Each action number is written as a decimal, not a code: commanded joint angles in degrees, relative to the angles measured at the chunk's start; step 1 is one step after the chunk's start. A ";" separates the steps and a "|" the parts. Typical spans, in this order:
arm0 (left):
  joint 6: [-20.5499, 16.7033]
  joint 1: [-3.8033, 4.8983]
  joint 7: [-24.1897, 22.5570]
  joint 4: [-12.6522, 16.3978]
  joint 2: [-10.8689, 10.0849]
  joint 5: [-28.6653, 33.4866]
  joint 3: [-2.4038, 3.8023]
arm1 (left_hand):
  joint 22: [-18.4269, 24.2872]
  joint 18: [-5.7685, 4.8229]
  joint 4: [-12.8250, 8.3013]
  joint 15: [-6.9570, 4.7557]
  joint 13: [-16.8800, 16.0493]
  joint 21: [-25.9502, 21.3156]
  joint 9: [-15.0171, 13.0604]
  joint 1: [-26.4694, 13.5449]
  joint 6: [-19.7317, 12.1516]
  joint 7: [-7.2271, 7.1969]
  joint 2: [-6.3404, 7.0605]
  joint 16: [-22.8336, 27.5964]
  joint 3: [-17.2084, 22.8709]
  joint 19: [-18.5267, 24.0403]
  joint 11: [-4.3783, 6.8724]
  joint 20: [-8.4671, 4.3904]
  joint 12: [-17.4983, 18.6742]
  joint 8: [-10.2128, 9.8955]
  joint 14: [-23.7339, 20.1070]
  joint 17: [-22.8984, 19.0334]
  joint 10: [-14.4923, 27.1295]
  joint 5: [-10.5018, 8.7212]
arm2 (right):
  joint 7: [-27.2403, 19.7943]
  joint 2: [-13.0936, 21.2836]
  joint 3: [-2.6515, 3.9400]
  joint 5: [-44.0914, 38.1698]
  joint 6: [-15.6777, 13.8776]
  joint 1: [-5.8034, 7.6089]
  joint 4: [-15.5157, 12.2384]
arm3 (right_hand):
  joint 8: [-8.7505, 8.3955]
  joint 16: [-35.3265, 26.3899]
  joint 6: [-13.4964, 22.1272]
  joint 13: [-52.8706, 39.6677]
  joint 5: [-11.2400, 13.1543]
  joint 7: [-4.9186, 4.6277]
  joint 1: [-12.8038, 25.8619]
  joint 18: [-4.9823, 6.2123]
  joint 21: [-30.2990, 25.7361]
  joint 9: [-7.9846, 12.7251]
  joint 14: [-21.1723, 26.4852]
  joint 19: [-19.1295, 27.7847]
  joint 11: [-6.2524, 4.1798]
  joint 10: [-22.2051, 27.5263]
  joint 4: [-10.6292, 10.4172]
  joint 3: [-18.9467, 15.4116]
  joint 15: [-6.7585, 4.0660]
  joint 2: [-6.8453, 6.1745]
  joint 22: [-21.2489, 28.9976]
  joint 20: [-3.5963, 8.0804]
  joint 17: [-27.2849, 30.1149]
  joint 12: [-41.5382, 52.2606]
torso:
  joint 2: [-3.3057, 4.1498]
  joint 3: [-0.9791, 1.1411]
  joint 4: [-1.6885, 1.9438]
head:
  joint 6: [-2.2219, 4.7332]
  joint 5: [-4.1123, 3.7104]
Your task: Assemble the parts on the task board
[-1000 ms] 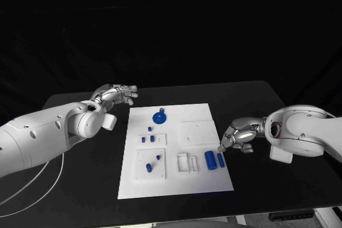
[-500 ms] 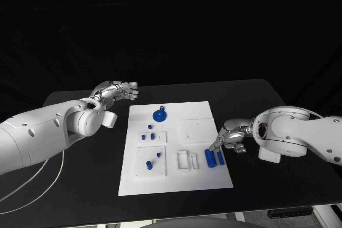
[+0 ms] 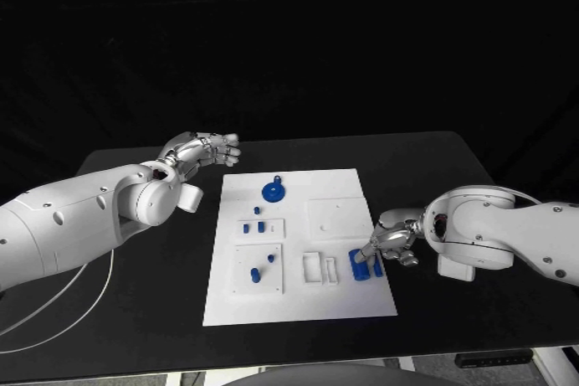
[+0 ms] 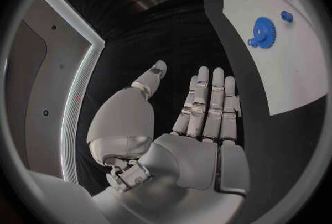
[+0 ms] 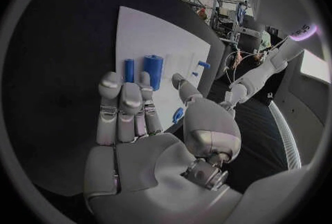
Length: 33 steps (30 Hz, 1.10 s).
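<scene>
We see the task board (image 3: 344, 298), a flat matte white plate, lying mid-bench on the black bench (image 3: 145, 319). Parts on it: a blue gear (image 3: 274, 191) with a toothed rim near the far end, small blue pegs (image 3: 253, 228) standing in a raised white block, another peg pair (image 3: 257, 274) in the next block nearer us, and two smooth blue cylinders by the board's right edge, a thick cylinder (image 3: 358, 264) and a thin cylinder (image 3: 376, 266) beside it

Right hand (image 3: 392, 243), silver and jointed, sits at the board's right edge just above the cylinders; the wrist view shows the fingers (image 5: 123, 101) bent, some more than others, thumb apart, grasping nothing. We can't tell if a fingertip touches the thick cylinder

Left hand (image 3: 202, 151) hovers over the bench off the board's far left corner, released, fingers (image 4: 207, 102) extended side by side, nothing in it

A white cable (image 3: 73, 315) curves over the bench on the left. Backdrop is black
</scene>
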<state>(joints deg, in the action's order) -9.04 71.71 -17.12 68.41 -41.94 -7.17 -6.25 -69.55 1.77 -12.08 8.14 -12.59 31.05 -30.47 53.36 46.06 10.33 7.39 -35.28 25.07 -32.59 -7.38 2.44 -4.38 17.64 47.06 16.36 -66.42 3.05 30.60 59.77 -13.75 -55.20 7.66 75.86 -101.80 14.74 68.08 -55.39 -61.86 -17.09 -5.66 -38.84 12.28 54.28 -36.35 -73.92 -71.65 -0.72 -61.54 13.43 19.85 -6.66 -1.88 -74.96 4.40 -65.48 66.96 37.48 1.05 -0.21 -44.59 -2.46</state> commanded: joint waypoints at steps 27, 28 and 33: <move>1.57 0.03 -0.32 0.27 -0.26 -0.01 0.03 | -0.18 0.84 -0.04 -0.35 0.27 -0.40 0.27 -0.52 -0.82 0.17 -0.13 0.64 -0.34 -0.76 -0.25 -0.27 0.31 -0.15 1.41 0.61 0.72 0.05 | 2.28 -4.99 -0.23 -4.65 -5.35 -2.64 1.16 | -2.66 0.02 2.48 -0.84 1.64 -1.28 1.92 2.72 0.84 1.49 -0.37 0.34 1.18 0.29 0.63 0.31 0.89 -0.95 -1.00 0.43 -0.51 -0.11 | 0.09 0.03 -0.04 | -0.27 0.71; 1.45 0.03 -0.30 0.28 -0.26 -0.01 0.03 | -0.18 0.84 -0.04 -0.35 0.27 -0.40 0.27 -0.52 -0.83 0.17 -0.13 0.65 -0.34 -0.76 -0.25 -0.27 0.31 -0.16 1.42 0.62 0.72 0.06 | 2.37 -5.09 -0.23 -4.66 -5.47 -2.64 1.17 | -2.73 0.02 2.55 -0.86 1.66 -1.31 1.97 2.72 0.85 1.54 -0.38 0.32 1.21 0.28 0.63 0.33 0.91 -1.02 -1.00 0.44 -0.52 -0.11 | 0.10 0.01 -0.04 | -0.30 0.72; 1.43 0.03 -0.17 0.23 -0.30 -0.01 0.03 | -0.20 0.84 -0.03 -0.39 0.28 -0.43 0.28 -0.47 -0.83 0.17 -0.22 0.70 -0.29 -0.80 -0.24 -0.31 0.29 -0.15 1.51 0.68 0.71 0.07 | 2.87 -6.03 -0.23 -4.60 -4.25 -2.72 1.28 | -2.79 0.01 2.44 -0.95 2.04 -1.36 2.36 2.72 0.99 1.69 -0.44 0.18 1.26 0.21 0.46 0.46 0.97 -1.14 -0.99 0.51 -0.59 -0.12 | 0.10 -0.07 0.02 | -0.22 0.74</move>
<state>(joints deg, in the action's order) -8.43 71.71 -16.95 68.57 -42.28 -7.17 -6.25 -69.69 1.74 -12.08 7.73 -12.38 30.82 -30.24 53.37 45.70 10.39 7.38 -34.78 25.07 -32.89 -7.57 2.14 -4.38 17.63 48.28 16.98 -66.22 3.05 32.44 53.95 -13.87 -58.96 3.36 73.38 -100.61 12.14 68.09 -53.85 -62.75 -15.31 -6.16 -37.01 11.93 54.96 -34.68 -74.43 -71.26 0.22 -61.43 13.84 19.94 -6.14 -3.06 -74.96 4.54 -66.00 66.90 37.57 1.05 -0.22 -44.86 -1.70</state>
